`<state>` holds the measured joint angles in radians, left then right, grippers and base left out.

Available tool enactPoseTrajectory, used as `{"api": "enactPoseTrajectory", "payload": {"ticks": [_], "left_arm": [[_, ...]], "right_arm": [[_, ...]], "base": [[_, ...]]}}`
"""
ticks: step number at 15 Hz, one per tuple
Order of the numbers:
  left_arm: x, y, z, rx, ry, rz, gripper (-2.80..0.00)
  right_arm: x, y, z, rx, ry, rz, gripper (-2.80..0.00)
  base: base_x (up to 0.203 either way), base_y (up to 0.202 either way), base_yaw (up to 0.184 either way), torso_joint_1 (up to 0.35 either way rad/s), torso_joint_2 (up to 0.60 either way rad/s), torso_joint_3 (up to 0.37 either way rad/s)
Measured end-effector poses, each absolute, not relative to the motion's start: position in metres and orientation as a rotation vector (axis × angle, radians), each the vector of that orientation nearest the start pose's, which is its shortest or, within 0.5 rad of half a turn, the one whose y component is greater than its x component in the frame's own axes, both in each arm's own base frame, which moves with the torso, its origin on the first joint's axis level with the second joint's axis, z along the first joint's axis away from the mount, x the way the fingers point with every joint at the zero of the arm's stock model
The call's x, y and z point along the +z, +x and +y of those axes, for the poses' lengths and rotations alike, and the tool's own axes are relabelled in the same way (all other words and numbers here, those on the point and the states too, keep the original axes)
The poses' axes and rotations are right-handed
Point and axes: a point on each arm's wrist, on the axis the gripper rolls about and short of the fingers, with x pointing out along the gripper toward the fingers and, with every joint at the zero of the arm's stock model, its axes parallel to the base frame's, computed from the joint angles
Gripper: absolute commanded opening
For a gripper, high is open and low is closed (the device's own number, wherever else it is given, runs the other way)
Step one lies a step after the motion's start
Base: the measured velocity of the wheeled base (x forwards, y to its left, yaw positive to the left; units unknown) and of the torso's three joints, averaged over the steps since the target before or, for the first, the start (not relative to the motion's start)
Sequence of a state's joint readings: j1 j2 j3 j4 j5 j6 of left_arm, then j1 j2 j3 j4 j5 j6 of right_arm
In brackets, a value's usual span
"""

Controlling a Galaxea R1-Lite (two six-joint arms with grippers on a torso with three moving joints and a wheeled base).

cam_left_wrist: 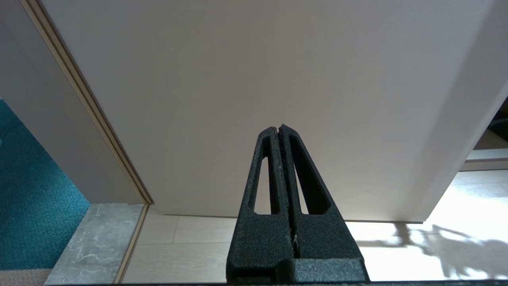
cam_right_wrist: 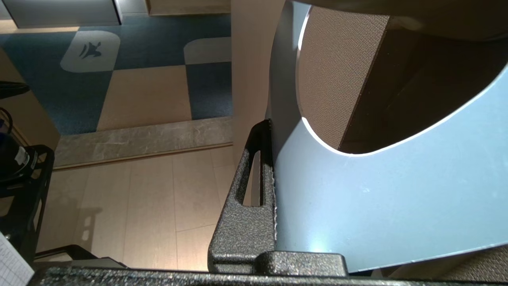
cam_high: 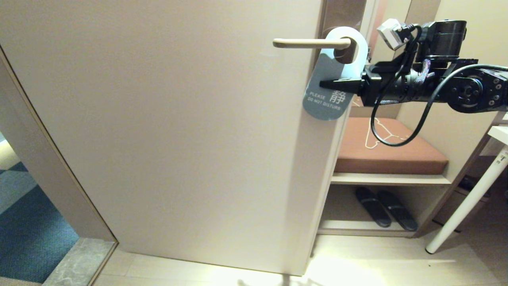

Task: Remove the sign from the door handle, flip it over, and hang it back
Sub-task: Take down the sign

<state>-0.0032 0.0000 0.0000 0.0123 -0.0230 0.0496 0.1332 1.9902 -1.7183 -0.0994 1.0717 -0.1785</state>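
Note:
The sign (cam_high: 329,101) hangs by its oval hole on the door handle (cam_high: 301,43), a slim beige lever on the cream door (cam_high: 178,119). Its blue-grey "PLEASE DO NOT DISTURB" face is toward me and it tilts with its lower end to the left. My right gripper (cam_high: 323,84) reaches in from the right and is shut on the sign's edge below the hole. In the right wrist view the sign (cam_right_wrist: 377,198) lies against one finger (cam_right_wrist: 254,186) and hides the other. My left gripper (cam_left_wrist: 279,129) is shut and empty, low in front of the door, out of the head view.
Right of the door stands an open shelf with a brown cushion (cam_high: 385,151) and dark slippers (cam_high: 385,208) below. A white table leg (cam_high: 468,202) slants at far right. Blue carpet (cam_high: 27,234) and a stone threshold (cam_high: 79,262) lie at lower left.

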Motion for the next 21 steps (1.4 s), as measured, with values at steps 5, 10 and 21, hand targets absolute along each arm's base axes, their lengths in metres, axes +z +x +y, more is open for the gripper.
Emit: {"api": "enactPoseTrajectory", "payload": {"ticks": [5, 10, 21], "left_arm": [[0.074, -0.023, 0.0, -0.027, 0.05, 0.012, -2.8], [0.074, -0.023, 0.0, -0.026, 0.05, 0.012, -2.8], [0.074, -0.023, 0.0, -0.026, 0.049, 0.012, -2.8]], "right_arm": [[0.283, 0.394, 0.073, 1.212, -0.072, 0.059, -2.8], [0.278, 0.393, 0.072, 1.212, -0.057, 0.088, 0.0], [0.272, 0.394, 0.068, 1.204, -0.049, 0.101, 0.0]], "base": [[0.0, 0.0, 0.0, 0.0, 0.0, 0.0], [0.0, 0.0, 0.0, 0.0, 0.0, 0.0], [0.0, 0.0, 0.0, 0.0, 0.0, 0.0]]}}
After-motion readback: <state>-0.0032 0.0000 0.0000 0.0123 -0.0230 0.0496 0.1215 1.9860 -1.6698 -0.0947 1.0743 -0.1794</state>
